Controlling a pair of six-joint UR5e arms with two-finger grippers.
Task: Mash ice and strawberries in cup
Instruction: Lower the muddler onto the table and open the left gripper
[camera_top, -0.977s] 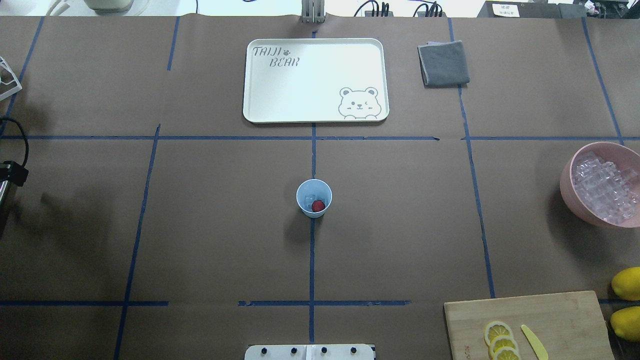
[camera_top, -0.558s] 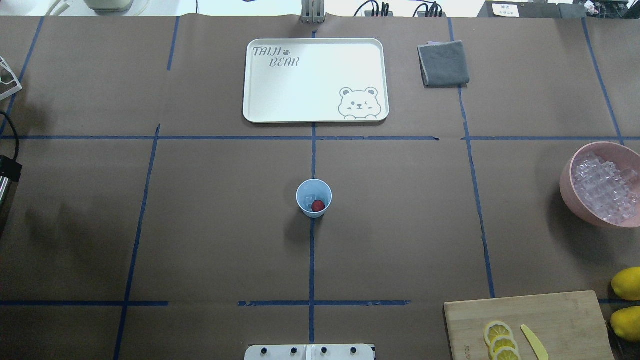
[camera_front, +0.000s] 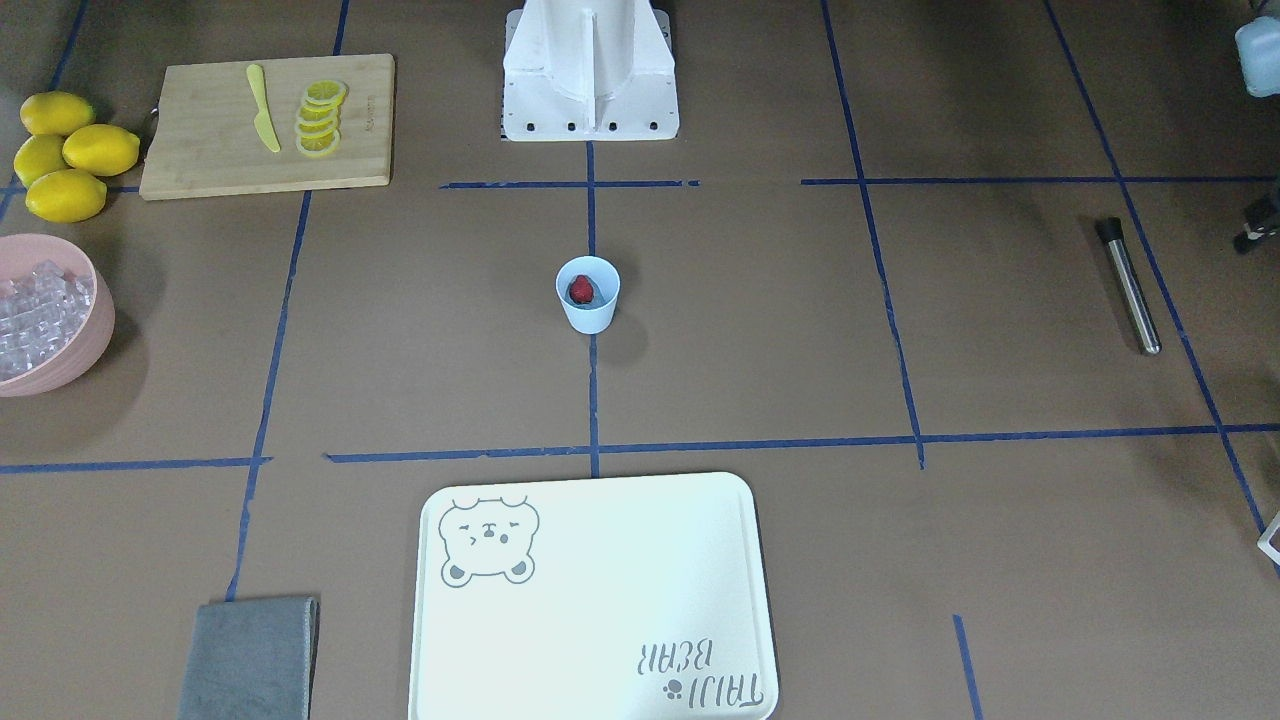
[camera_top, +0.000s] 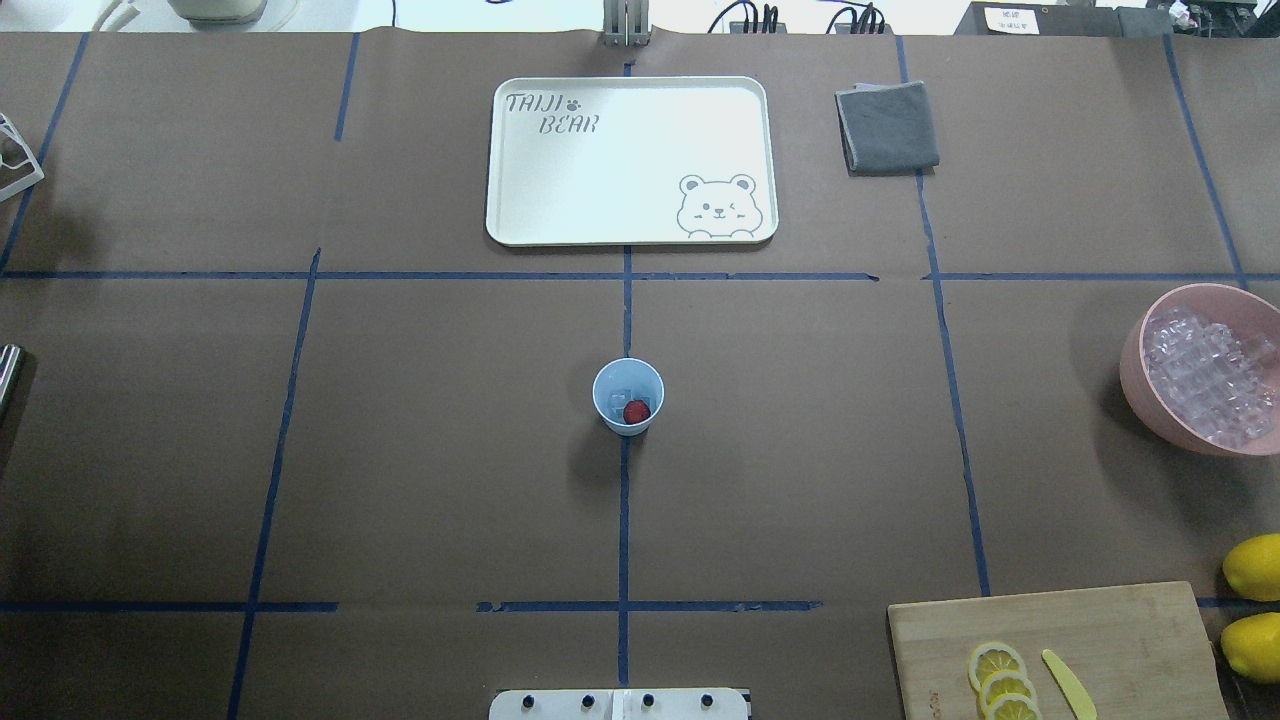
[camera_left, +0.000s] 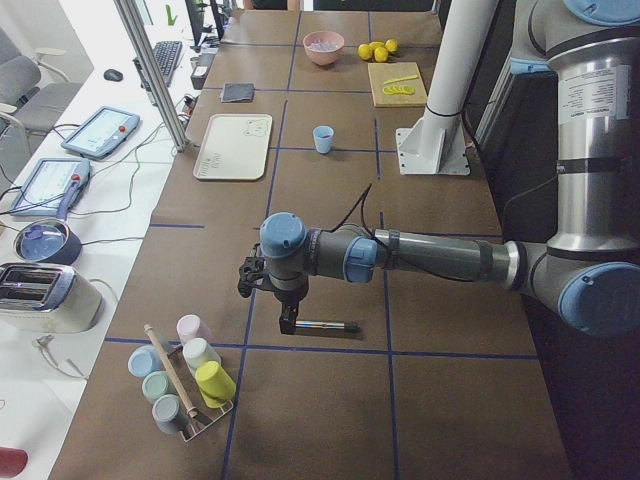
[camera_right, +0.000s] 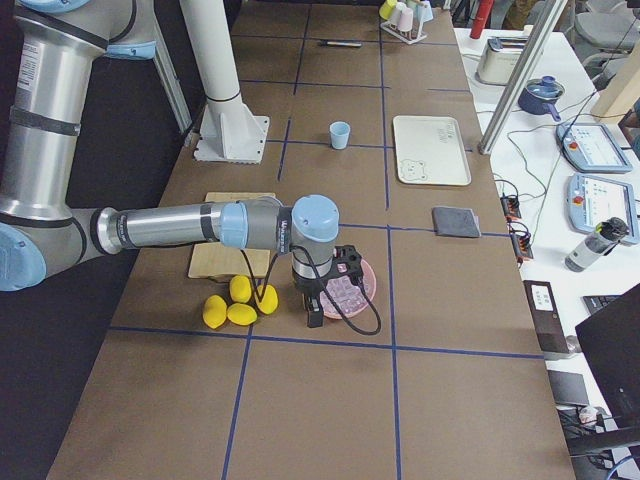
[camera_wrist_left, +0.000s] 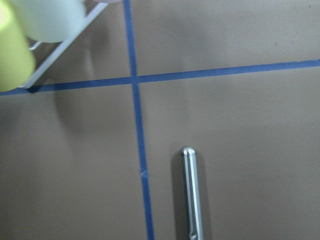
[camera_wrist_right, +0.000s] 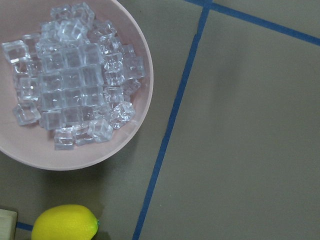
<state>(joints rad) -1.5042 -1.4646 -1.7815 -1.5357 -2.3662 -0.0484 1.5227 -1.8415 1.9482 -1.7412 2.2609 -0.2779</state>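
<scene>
The pale blue cup (camera_top: 612, 412) stands at the table's middle, also in the front view (camera_front: 588, 314). It holds a red strawberry (camera_top: 636, 411) and clear ice (camera_top: 619, 396). A metal muddler (camera_front: 1128, 285) lies on the table far to the robot's left; the left wrist view shows it below (camera_wrist_left: 192, 195). My left gripper (camera_left: 288, 318) hovers by the muddler's end; it is open. My right gripper (camera_right: 313, 315) hangs beside the pink bowl (camera_top: 1135, 370); it is open. No fingers show in either wrist view.
The pink bowl's rim (camera_wrist_right: 100, 160) surrounds many ice cubes (camera_wrist_right: 75, 75). Lemons (camera_front: 65, 150) and a cutting board (camera_front: 200, 150) with lemon slices sit near it. A white tray (camera_top: 520, 200) and grey cloth (camera_top: 886, 127) lie at the far side. A cup rack (camera_left: 185, 375) stands beyond the muddler.
The dark part of the left arm at the overhead view's left edge has moved out of view to the left. The cup and its contents have not moved.
</scene>
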